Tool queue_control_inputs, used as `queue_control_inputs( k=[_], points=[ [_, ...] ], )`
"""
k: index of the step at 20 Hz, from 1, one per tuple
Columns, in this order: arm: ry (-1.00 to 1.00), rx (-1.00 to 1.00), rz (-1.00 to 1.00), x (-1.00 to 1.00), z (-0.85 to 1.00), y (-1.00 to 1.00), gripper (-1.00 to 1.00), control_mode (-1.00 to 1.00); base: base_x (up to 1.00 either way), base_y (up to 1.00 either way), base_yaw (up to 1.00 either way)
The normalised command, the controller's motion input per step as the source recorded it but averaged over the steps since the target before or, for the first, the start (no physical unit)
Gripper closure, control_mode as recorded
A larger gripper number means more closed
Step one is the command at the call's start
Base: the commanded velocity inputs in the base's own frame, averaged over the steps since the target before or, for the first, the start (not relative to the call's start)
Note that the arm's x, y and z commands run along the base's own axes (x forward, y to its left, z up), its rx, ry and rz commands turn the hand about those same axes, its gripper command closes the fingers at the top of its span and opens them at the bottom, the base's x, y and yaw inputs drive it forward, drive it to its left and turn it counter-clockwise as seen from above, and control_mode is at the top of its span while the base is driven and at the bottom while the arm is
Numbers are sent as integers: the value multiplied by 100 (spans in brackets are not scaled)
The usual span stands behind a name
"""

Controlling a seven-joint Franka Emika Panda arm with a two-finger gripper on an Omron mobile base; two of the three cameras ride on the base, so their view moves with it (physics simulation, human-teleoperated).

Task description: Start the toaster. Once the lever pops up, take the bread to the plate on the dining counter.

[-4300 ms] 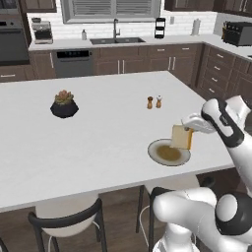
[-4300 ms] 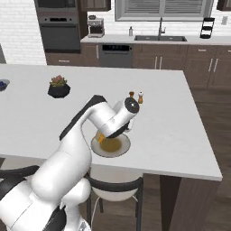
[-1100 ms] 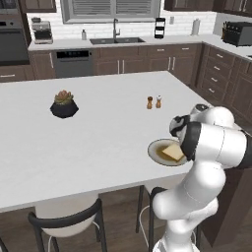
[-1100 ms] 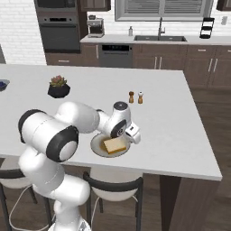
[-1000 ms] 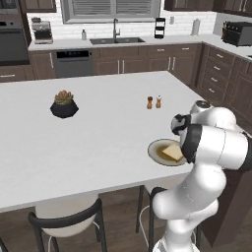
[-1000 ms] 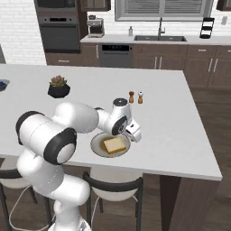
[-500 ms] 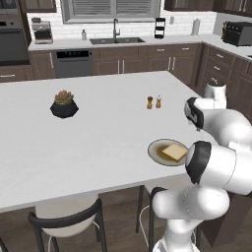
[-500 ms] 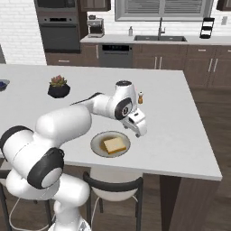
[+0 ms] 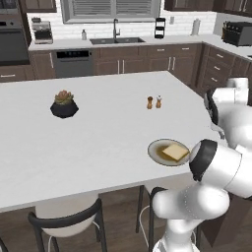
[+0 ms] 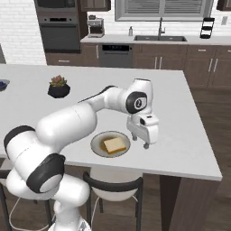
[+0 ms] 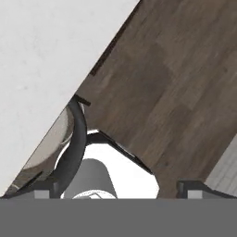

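From my left camera, the far left of the white desk (image 9: 98, 142) carries a small potted plant (image 9: 64, 104), well apart from everything else. Further right, toward the back, I see two small shakers (image 9: 154, 102) standing side by side. Nearer the front edge sits the plate (image 9: 169, 152), and the bread (image 9: 174, 152) lies flat on it, a little right of the plate's middle. The slice is square, so it has no real long axis; its corners point roughly toward the front, back and sides of the desk.

In my right camera the same slice sits inside the plate (image 10: 110, 144), flat and clear of the rim. Just to its right, the gripper (image 10: 140, 141) hangs above the floor, past the desk's front edge, beside the plate but apart from it. The fingers (image 10: 134, 136) point down, spread wide, with nothing between them.

My hand camera looks past the desk edge to a dark chair back (image 11: 76, 143) and the wooden floor (image 11: 176, 92).
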Motion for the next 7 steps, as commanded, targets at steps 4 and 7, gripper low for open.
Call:
queue_control_inputs(
  k=[4, 7],
  points=[
    [23, 11, -13, -100, 0, -28, -100, -100, 0, 0, 0],
    [15, 13, -11, -100, 0, -15, -100, -100, 0, 0, 0]
  ],
)
